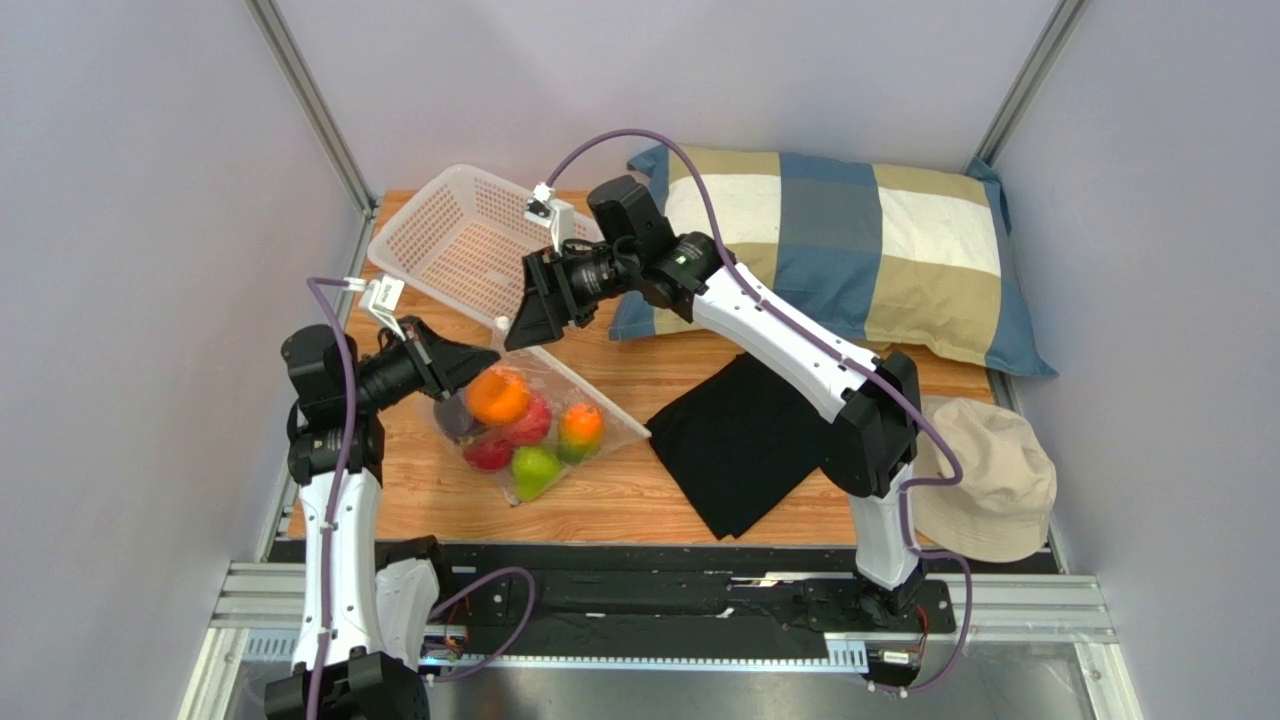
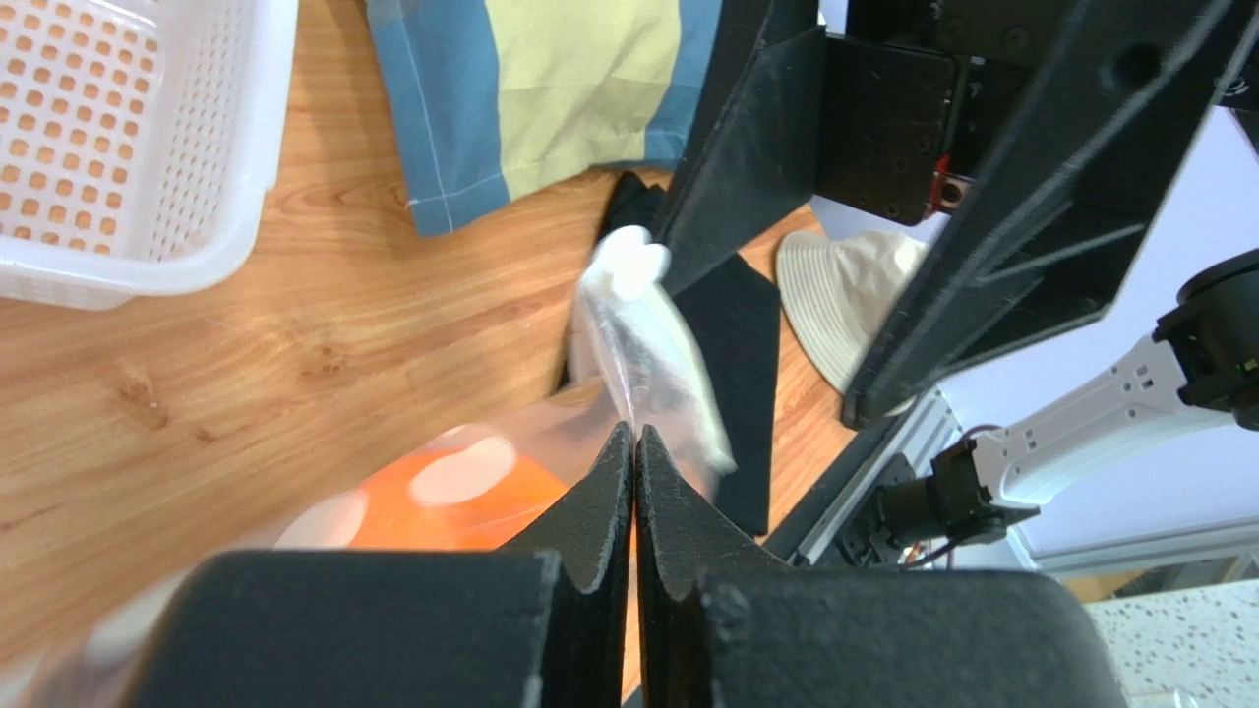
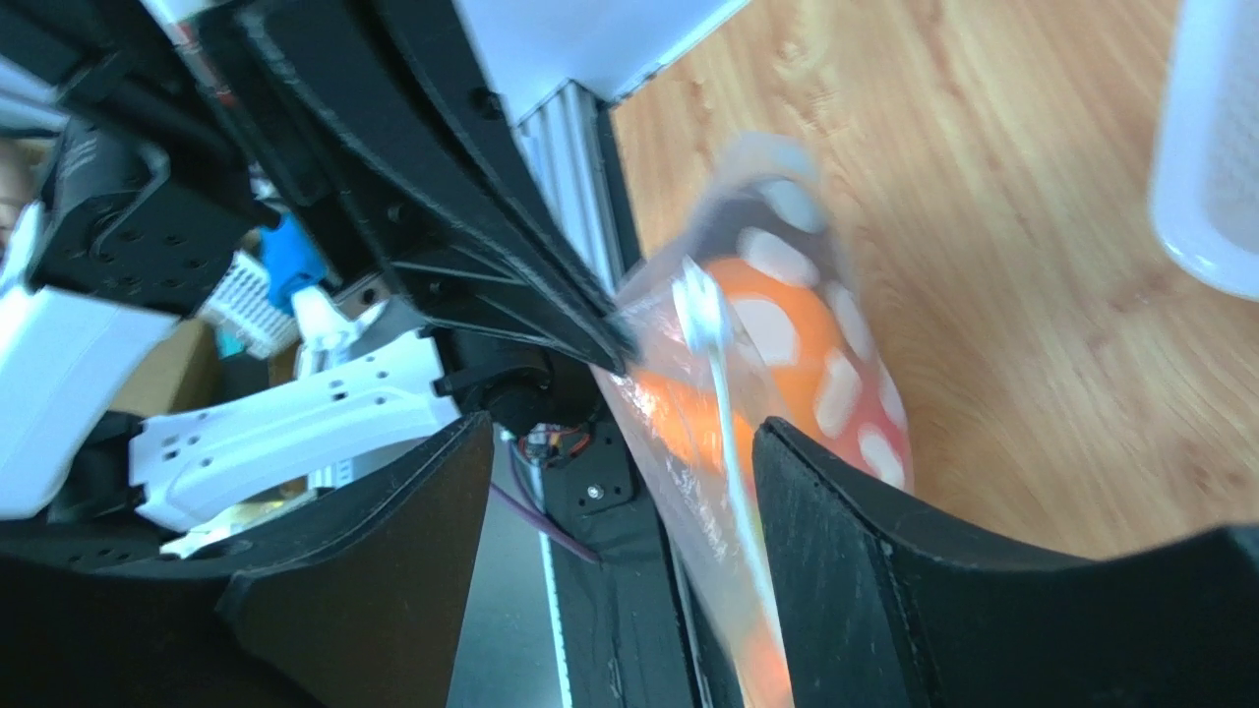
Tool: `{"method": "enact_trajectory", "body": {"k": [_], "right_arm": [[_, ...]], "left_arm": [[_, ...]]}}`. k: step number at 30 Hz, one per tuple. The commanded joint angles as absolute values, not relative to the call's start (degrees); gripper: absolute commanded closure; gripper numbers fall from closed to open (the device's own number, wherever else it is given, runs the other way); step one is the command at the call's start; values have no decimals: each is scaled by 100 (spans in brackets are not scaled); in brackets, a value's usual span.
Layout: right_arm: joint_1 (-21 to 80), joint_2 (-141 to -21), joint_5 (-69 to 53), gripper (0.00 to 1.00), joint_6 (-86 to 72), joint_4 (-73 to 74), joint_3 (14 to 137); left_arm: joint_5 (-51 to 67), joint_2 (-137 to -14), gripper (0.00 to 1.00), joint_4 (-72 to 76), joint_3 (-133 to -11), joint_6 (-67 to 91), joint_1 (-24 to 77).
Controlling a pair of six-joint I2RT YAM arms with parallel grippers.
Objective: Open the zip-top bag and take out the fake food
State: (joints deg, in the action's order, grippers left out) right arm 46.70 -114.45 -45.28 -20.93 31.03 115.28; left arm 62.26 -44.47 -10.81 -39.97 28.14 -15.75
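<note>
hanging above the light wooden table (image 1: 631, 503), on the near side of the white lattice plastic basket (image 1: 451, 225) and left of the black folded cloth (image 1: 744, 443): the clear, crinkly zip-top bag with white polka dots (image 1: 529, 438), mouth seemingly sealed, with the fake food (image 1: 498, 396) inside, glossy plastic fruits in orange, red and green. pinched at the upper edge by the left hand (image 2: 634, 455), clenched tight on the film, no gap between the fingers. approached from the far side by the right hand (image 3: 621, 431), released and spread wide, straddling the raised mouth, apparently without touching it. running from the left hand's pinch up toward the right hand, roughly along the gap between its spread fingers: the white zip strip (image 3: 721, 398), the long axis of the mouth. judged from this: nearer to the free lip, the right hand. likely needed next, a closing on one layer only, opposite the left's pinch, then a pull across the strip rather than along it. worth guarding against: catching both layers at once.
</note>
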Motion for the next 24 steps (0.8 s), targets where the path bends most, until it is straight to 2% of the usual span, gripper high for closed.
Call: {"method": "enact_trajectory", "body": {"k": [1,5,10,14,18,21,22,24], "right_arm": [[4728,-11460,-3631,30,-1785,3768,12075],[4755,-11540,-3384,30,-1679,3806,12164],[4746,-11672,-3753,31,-1424,3726,12146],[4702,-11681,-3796,23,-1239,3622,11857],[4685,-11777,-4367,23,-1186,3481,11646],[4702,-11795,-4728,43,-1484,3410,11567],[4711,-11769,-4946,61,-1781,3254,11532],[4755,-11629,-4974,75,-2099,2998,11400]], "left_arm": [[6196,-4333,100,-563,-3894,3006,-1556],[6231,-4280,100,-492,-3841,3032,-1556],[6275,-4315,100,-519,-3779,3015,-1538],[6363,-4272,100,-501,-3823,3032,-1547],[6425,-4280,100,-422,-3823,3102,-1547],[6416,-4298,100,-194,-3797,3260,-1547],[6399,-4333,100,-141,-3806,3330,-1556],[6276,-4351,100,-35,-3806,3410,-1521]]}}
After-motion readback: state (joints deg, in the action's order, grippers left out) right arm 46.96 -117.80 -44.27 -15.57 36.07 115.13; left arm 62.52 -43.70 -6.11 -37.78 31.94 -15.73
